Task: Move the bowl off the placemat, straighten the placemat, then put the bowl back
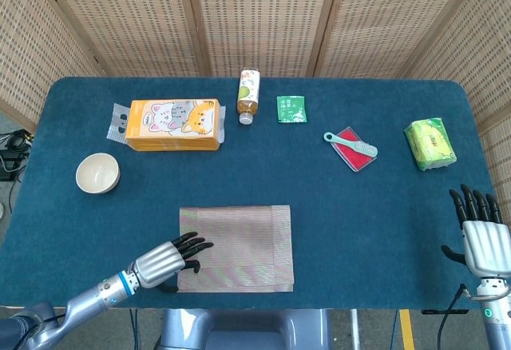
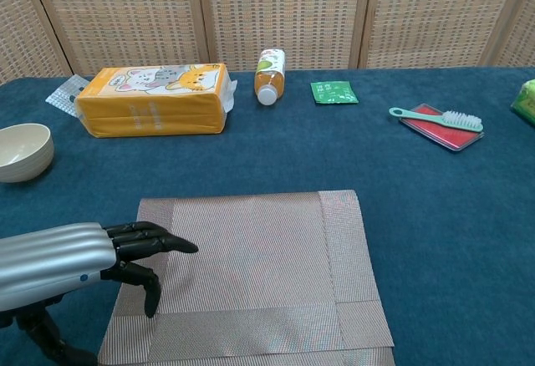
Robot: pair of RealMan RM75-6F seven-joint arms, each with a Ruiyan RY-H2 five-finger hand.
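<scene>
A grey woven placemat (image 1: 239, 246) (image 2: 259, 274) lies square near the table's front edge. The cream bowl (image 1: 97, 173) (image 2: 22, 152) stands on the blue cloth well to the left of it, off the mat. My left hand (image 1: 164, 257) (image 2: 71, 253) hovers over the mat's front left corner, fingers loosely curved and apart, holding nothing. My right hand (image 1: 481, 234) is held level at the table's front right corner, fingers spread, empty; the chest view does not show it.
Along the back lie an orange cat-print pack (image 1: 172, 124), a bottle on its side (image 1: 248, 96) and a green sachet (image 1: 291, 109). A green brush on a red card (image 1: 351, 147) and a green tissue pack (image 1: 431, 144) sit at the right.
</scene>
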